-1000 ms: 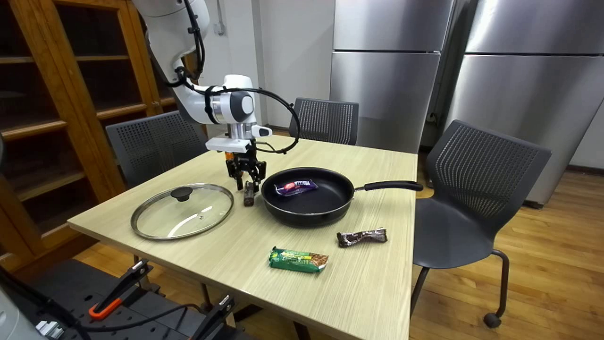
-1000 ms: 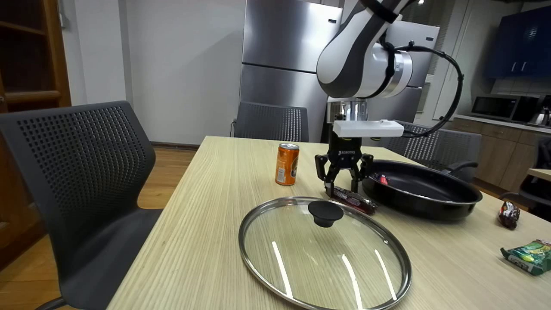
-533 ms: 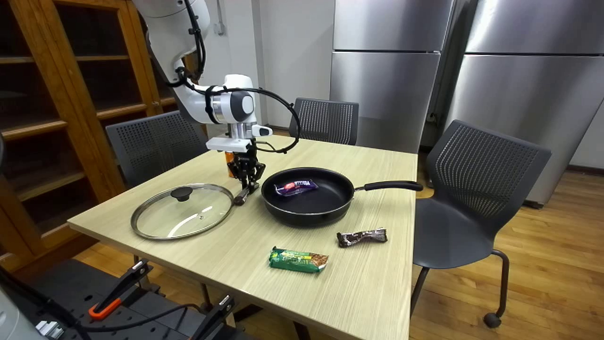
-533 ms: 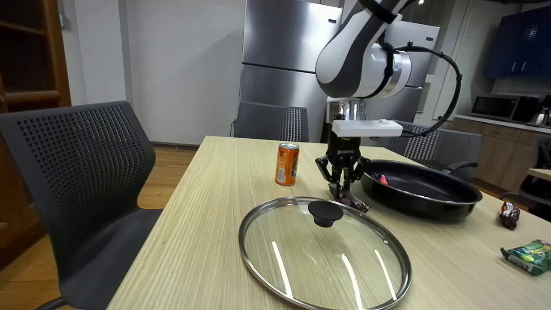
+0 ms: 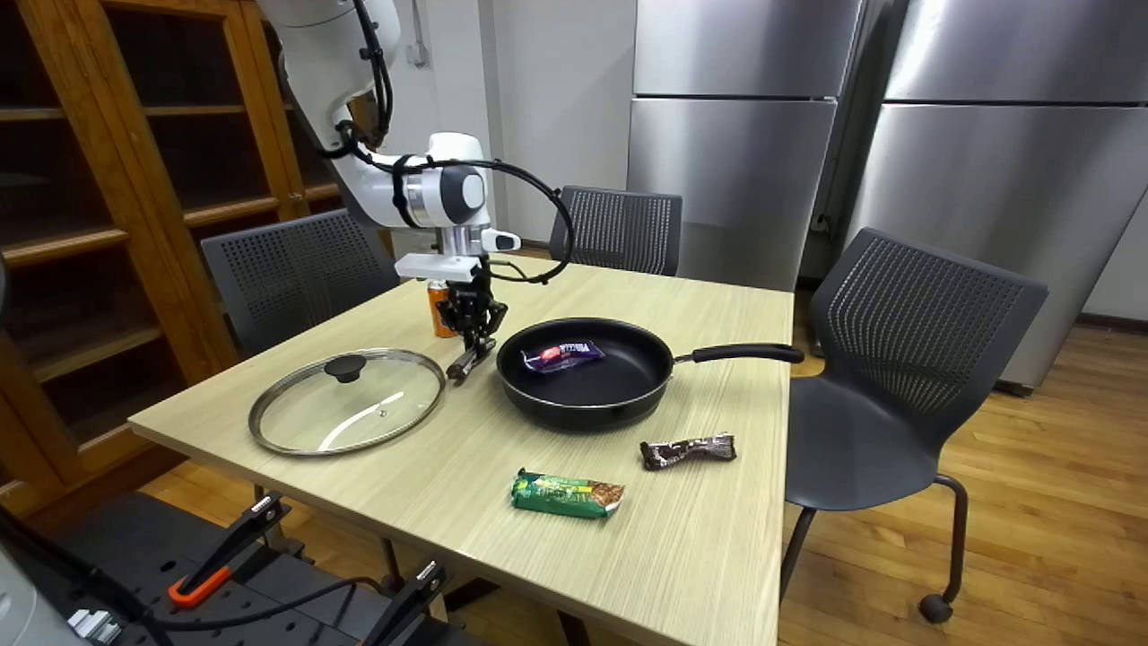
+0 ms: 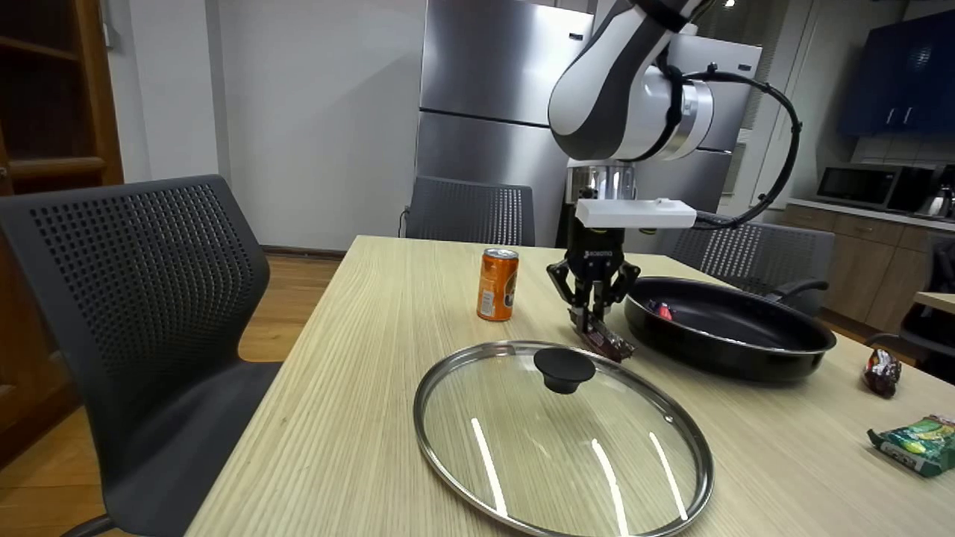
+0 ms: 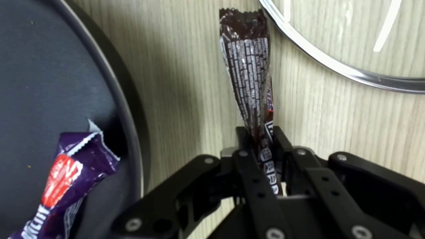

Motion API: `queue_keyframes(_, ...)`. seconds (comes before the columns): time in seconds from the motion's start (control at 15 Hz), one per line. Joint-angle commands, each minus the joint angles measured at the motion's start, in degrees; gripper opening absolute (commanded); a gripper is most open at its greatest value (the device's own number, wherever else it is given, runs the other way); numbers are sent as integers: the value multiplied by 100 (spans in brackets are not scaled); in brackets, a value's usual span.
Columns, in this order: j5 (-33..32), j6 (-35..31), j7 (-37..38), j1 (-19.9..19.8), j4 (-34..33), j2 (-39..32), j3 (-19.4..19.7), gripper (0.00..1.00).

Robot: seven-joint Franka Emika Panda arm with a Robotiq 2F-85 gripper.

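Drew the gripper point(image 7: 261, 142) in over the last second, from a wide straddle to a tight grasp on the dark brown wrapped bar point(image 7: 247, 76). Turned the bar in that squeeze, from lying lengthwise between the glass lid point(image 6: 556, 440) and the black frying pan point(image 5: 583, 417) to slanting lidward. Rose a little afterwards, judging by both exterior views. Passed thereby, in all likelihood, from reaching for the bar to having it secured, pinched by its sides with one end projecting. Had it still in the gap between lid and pan, with the projecting end just beside the lid's rim point(image 7: 315, 52) in the wrist view. Could not tell whether touching there, nor whether wholly clear of the table point(image 5: 457, 449). Left undisturbed the purple-wrapped snack point(image 5: 560, 357) inside the pan and, on the table, the green packet point(image 5: 568, 495), the other brown bar point(image 5: 688, 450) and the orange can point(image 6: 498, 285).
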State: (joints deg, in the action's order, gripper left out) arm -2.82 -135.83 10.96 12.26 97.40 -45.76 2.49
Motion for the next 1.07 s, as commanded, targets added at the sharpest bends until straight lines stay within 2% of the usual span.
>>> queue_keyframes(0.0,-55,55,-62,-142,91,317,-68,5)
queue_keyframes(0.53,51,-152,-57,-376,226,733,-80,4)
queue_keyframes(1.0,294,-518,-69,-770,555,1089,-73,4)
